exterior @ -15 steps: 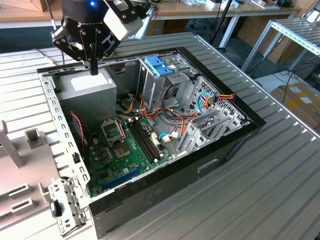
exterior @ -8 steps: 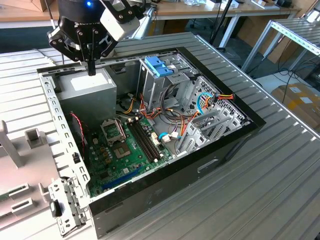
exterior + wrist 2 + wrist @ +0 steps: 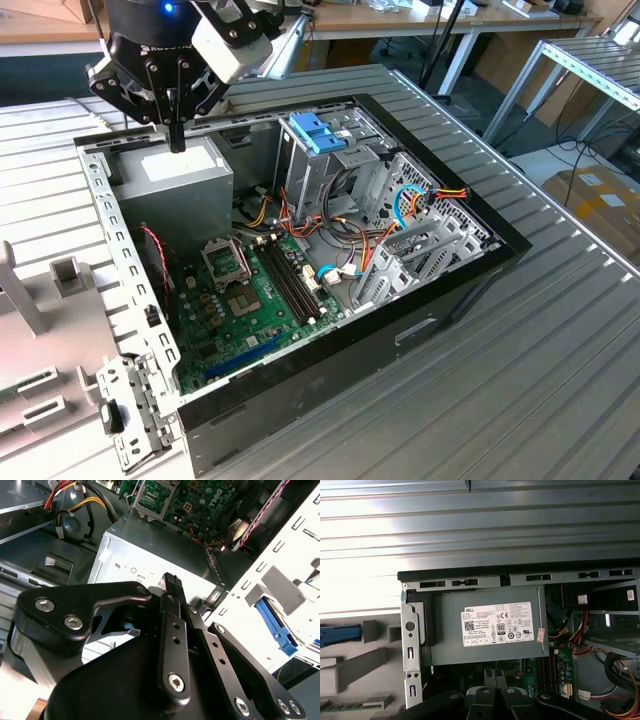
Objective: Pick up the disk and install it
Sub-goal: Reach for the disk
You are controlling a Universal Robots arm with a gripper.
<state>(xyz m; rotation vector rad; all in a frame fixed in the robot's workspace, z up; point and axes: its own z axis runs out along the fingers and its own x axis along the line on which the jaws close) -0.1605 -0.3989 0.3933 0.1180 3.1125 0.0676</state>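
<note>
My gripper (image 3: 177,140) hangs over the back corner of the open computer case (image 3: 440,300), at the exterior view's left. It is just above the grey power-supply box (image 3: 185,178). The fingertips (image 3: 488,678) stand pressed together with nothing between them; in the second wrist view the gripper (image 3: 171,582) points at the same box (image 3: 145,545). A blue plastic strip shows on the pale fixture beside the case, and I cannot tell what it belongs to. The metal drive cage (image 3: 305,175) with its blue latch (image 3: 315,130) stands further inside the case.
The green motherboard (image 3: 250,300) fills the case floor, with bundles of coloured cables (image 3: 380,215) near the cage. A pale fixture with grey blocks (image 3: 45,330) lies at the exterior view's left. The case rests on a ribbed metal table (image 3: 560,380).
</note>
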